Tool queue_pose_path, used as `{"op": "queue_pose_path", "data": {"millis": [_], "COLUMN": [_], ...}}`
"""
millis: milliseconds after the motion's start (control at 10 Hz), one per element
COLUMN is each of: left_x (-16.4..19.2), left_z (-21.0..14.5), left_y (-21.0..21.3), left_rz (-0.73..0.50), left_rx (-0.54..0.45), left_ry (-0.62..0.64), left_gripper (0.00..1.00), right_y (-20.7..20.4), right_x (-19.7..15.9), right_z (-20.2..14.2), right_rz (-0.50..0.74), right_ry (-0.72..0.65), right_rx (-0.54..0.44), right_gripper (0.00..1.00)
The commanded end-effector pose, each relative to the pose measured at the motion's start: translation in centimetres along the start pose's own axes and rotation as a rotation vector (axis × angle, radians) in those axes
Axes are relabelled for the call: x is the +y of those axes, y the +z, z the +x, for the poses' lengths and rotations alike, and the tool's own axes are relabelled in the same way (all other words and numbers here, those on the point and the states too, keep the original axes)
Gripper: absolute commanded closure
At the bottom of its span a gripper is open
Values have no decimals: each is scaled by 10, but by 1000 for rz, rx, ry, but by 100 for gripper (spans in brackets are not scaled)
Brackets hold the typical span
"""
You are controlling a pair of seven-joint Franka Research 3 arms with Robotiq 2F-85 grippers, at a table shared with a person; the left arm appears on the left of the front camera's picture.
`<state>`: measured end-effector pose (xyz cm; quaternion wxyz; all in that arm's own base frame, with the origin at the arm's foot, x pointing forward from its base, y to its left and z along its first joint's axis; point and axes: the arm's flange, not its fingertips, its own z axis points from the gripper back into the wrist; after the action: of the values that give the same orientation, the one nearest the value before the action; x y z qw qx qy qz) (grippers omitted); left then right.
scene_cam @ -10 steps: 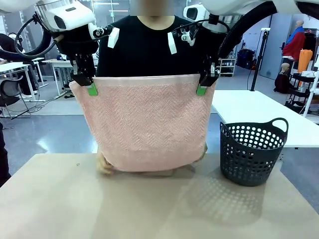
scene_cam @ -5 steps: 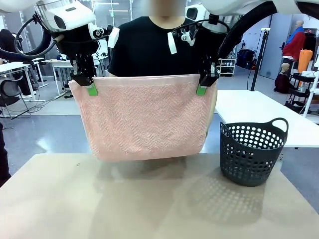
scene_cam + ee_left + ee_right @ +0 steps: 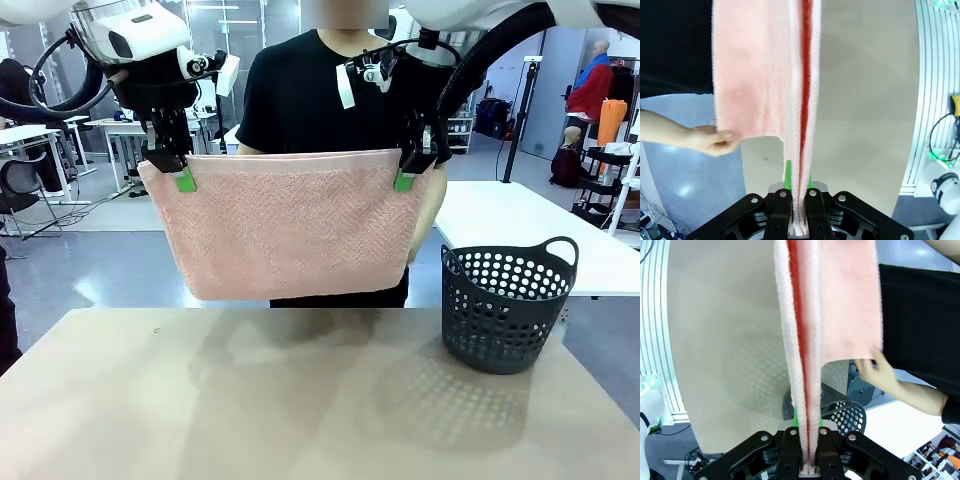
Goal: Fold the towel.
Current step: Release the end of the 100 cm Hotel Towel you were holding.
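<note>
Beige worktop point(image 3: 300, 420) spreads across the near half of the front view, cut off at 6 o'clock. Beyond it, the person point(image 3: 320, 95) in a black shirt is hidden from chest to hip by the towel point(image 3: 290, 225). It hangs in the air above the worktop, doubled into 2 layers. A dark perforated basket point(image 3: 505, 310) stands at the towel's 4 o'clock. The left gripper point(image 3: 183, 180) is clenched on the towel's 10 o'clock corner and the right gripper point(image 3: 404, 180) on its 2 o'clock corner. The person's hands point(image 3: 710, 141) pinch the far layer's free corners, and in the front view the cloth largely hides them.
</note>
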<state>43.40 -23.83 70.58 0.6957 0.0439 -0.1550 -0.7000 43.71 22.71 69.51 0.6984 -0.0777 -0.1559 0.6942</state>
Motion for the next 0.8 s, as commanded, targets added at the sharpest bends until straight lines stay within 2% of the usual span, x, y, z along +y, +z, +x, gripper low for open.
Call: {"op": "queue_pose_path", "data": {"millis": [0,700], "left_x": [0,0], "left_z": [-1,-1], "left_y": [1,1], "left_rz": [2,2], "left_rx": [2,2], "left_ry": [2,2], "left_gripper": [100,100], "right_y": [1,1], "right_x": [0,0], "right_z": [-1,-1], "right_rz": [-9,-9], "right_ry": [-4,-4], "right_rx": [-3,-3], "right_gripper": [100,100]}}
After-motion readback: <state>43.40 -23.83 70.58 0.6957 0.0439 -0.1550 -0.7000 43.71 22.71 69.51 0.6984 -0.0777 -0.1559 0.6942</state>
